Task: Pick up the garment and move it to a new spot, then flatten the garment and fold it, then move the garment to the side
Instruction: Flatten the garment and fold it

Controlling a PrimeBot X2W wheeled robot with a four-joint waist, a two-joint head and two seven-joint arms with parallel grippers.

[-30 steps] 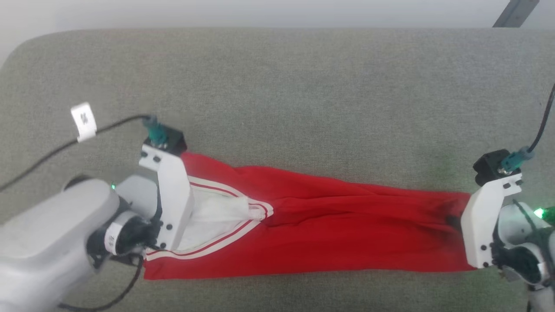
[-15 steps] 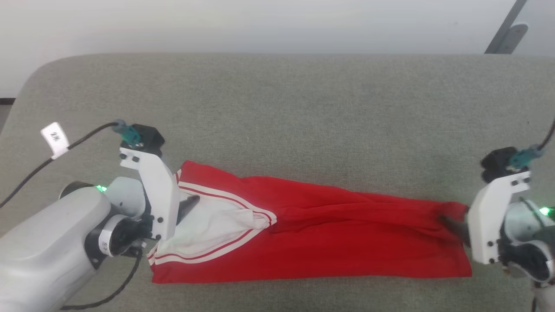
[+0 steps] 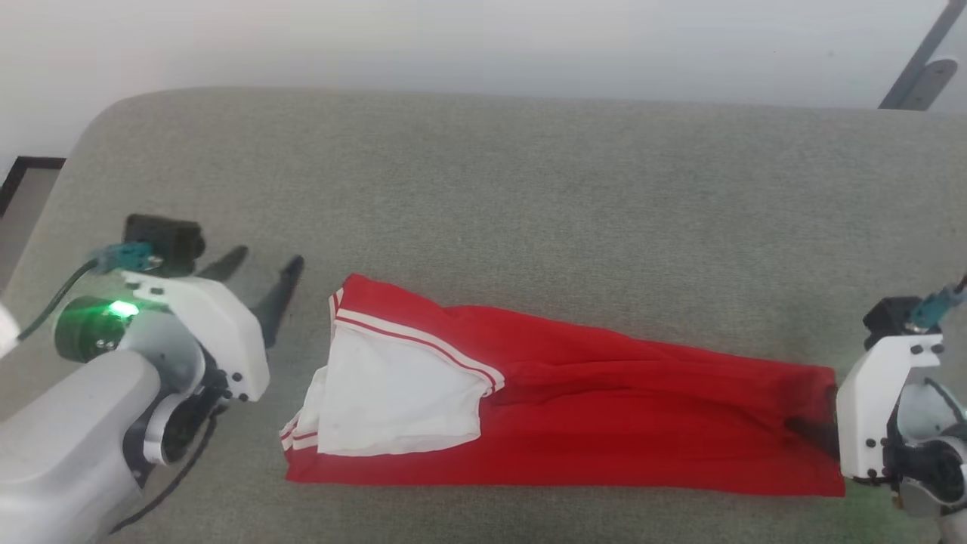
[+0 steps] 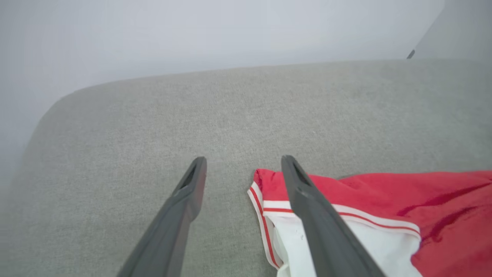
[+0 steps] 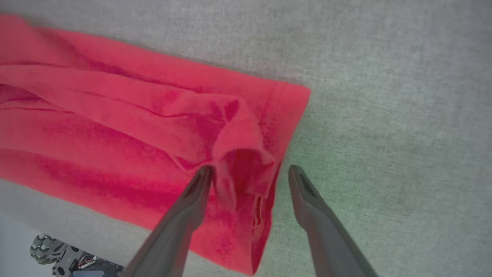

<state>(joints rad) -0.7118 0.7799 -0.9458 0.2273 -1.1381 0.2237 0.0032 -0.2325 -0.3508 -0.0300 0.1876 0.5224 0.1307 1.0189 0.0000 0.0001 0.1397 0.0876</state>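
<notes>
**Jersey lies in a long band; both jaws wide**

The grey cloth-covered desk (image 3: 529, 166) takes up most of the head view. Across its lower half the garment (image 3: 619, 423) lies as a long red band from lower centre-left to the lower right edge. Its white panel (image 3: 400, 400) and striped trim (image 3: 423, 344) are at the left end. The left gripper (image 3: 266, 258), at middle left, sits just beside that end, clear of the cloth, jaws wide and empty. The right gripper (image 5: 250, 169), at lower right, has its jaws spread wide astride a raised fold (image 5: 238, 154) of the hem, pinching nothing. The fabric looks light, limp and slick, so it would probably sag and slide. The layered ends, at the trim and the hem, seem the surest holds.
</notes>
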